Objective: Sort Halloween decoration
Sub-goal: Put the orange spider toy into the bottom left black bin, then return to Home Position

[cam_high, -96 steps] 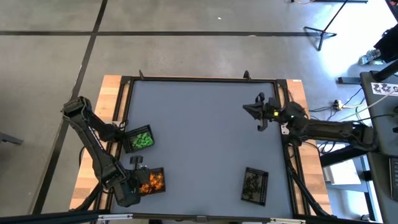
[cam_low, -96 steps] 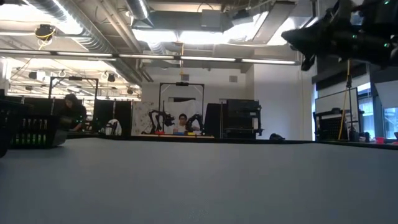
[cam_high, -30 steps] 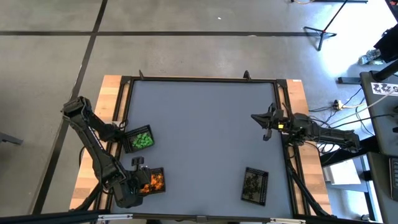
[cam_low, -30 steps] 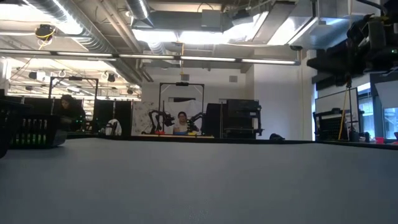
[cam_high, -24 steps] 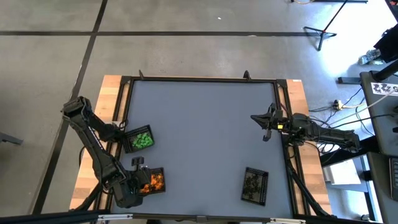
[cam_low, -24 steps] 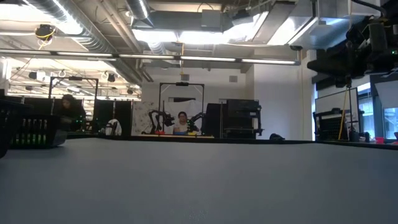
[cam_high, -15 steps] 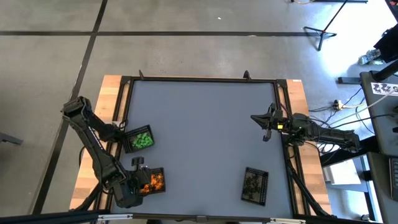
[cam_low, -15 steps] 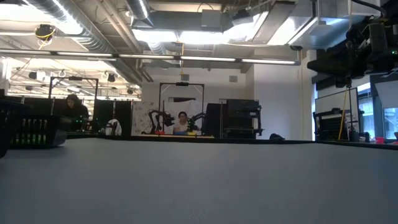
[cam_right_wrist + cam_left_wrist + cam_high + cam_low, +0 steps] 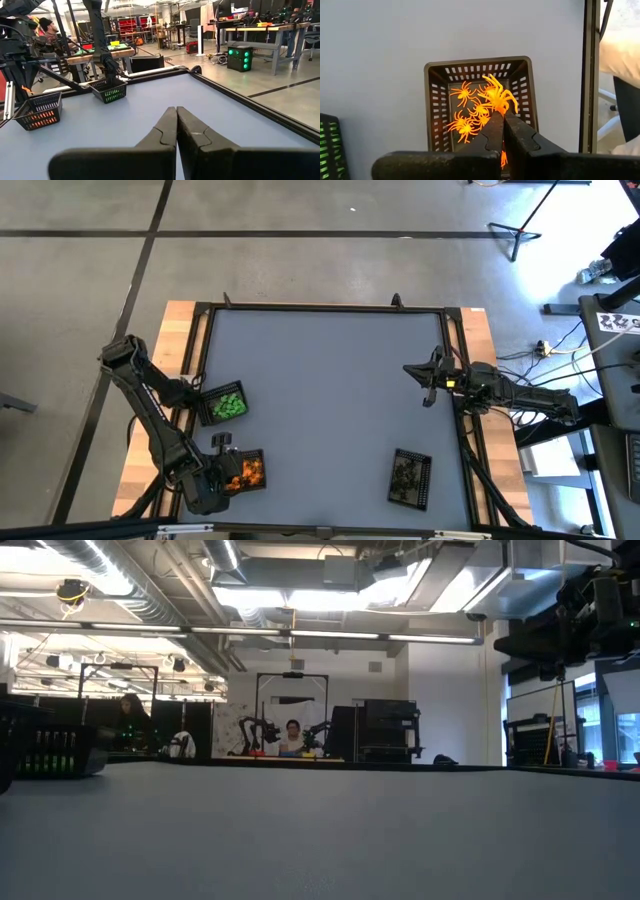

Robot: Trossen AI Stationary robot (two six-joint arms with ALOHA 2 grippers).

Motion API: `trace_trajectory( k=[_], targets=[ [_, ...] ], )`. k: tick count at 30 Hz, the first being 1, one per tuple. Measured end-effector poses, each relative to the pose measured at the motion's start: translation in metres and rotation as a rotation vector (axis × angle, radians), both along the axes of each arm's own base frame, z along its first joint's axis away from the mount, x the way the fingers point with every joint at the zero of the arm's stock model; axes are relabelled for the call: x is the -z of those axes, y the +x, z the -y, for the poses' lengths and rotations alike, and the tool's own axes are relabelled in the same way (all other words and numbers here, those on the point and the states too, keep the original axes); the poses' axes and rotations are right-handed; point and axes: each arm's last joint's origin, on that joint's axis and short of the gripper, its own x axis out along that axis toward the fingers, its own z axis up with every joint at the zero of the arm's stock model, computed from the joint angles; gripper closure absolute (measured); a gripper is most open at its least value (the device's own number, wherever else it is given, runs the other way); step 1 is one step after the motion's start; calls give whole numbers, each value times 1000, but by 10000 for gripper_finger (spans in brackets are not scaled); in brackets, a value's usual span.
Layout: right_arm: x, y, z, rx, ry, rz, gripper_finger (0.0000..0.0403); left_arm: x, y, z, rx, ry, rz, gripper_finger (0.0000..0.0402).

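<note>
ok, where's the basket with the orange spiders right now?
High view: the orange-spider basket sits at the table's near-left corner, just below the basket of green pieces, with the shut left gripper directly over it.

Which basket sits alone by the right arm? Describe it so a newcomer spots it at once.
On the grey table, look to the near edge on the right arm's side. The lone black basket stands there, well apart from the other two. Its contents are dark, whereas the green-filled basket and the orange-filled basket hold bright pieces.
</note>
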Motion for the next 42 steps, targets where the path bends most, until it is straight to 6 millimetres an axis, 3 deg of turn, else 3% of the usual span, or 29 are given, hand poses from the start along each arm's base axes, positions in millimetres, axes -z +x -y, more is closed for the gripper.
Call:
trace_trajectory(
  k=[30, 42],
  targets=[
    [0, 0, 0, 2, 0, -1, 400, 0, -1, 2, 133, 30, -24, 397],
    [0, 0, 0, 2, 0, -1, 400, 0, -1, 2, 205, 60, -26, 253]
  ],
)
